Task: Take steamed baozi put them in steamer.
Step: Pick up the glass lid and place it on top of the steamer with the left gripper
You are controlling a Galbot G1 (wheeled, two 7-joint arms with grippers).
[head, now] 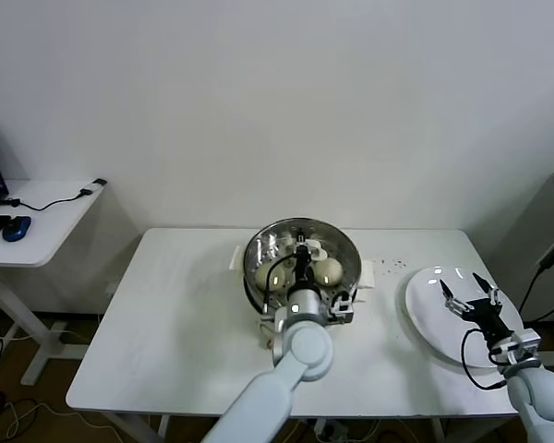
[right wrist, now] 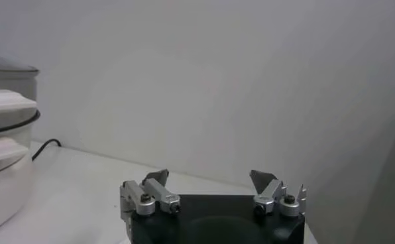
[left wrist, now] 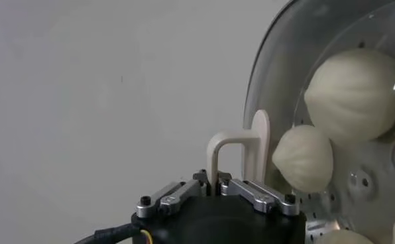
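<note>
Right over the steamer hangs my left tool, with its fingers pressed close together and holding a white handle. Beside them, in the left wrist view, sits one steamed baozi. More white buns lie in the shiny basket at the middle of the tabletop. Over by the right edge, my right tool is spread wide above a white plate.

Lab or office, bare white wall, side desk with mouse
</note>
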